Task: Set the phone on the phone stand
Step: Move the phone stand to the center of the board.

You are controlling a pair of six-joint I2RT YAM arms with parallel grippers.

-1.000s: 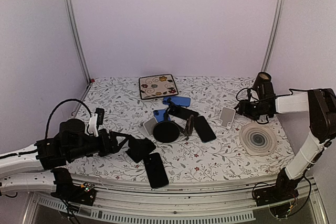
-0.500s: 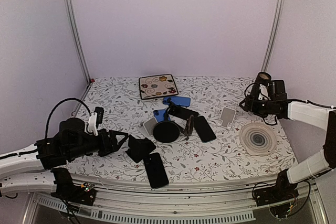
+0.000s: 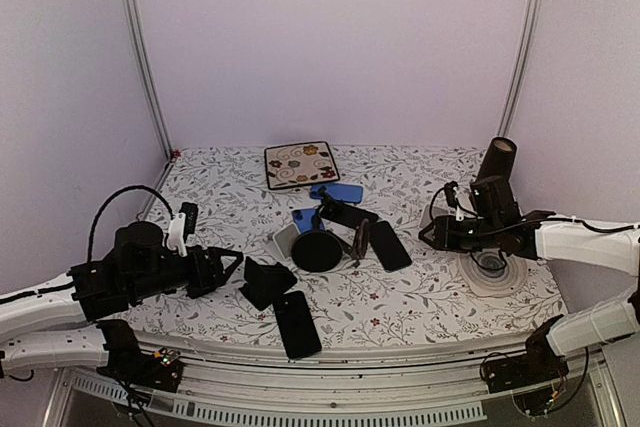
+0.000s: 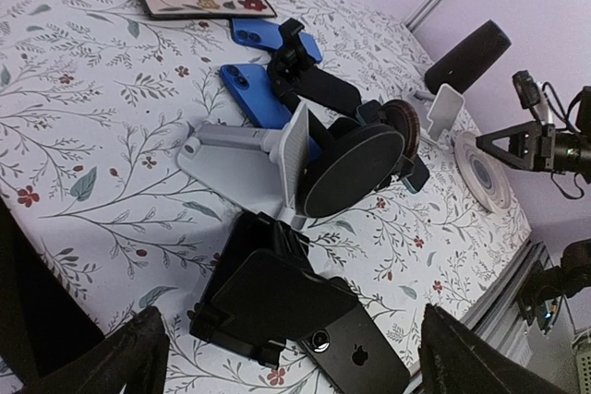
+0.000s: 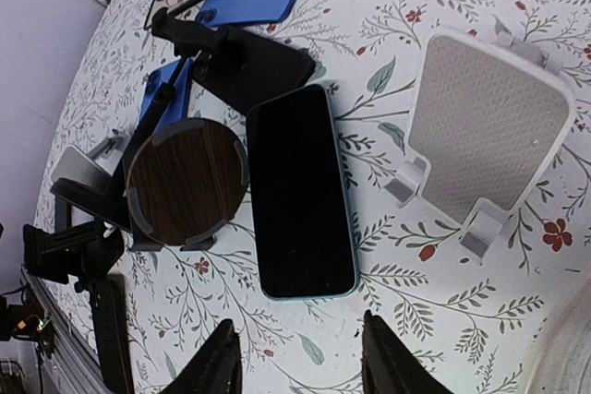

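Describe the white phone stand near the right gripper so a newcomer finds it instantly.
On the floral table, look to the right side, between the central pile of phones and the round ringed mat. The white stand sits there alone, in front of the right gripper. Unlike the pile's black stands, it is a white dotted panel with two lips.

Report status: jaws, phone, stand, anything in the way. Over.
Left jaws open, empty; right jaws open, empty. Right facing phone, flat on cloth beside white stand. Nothing between them.
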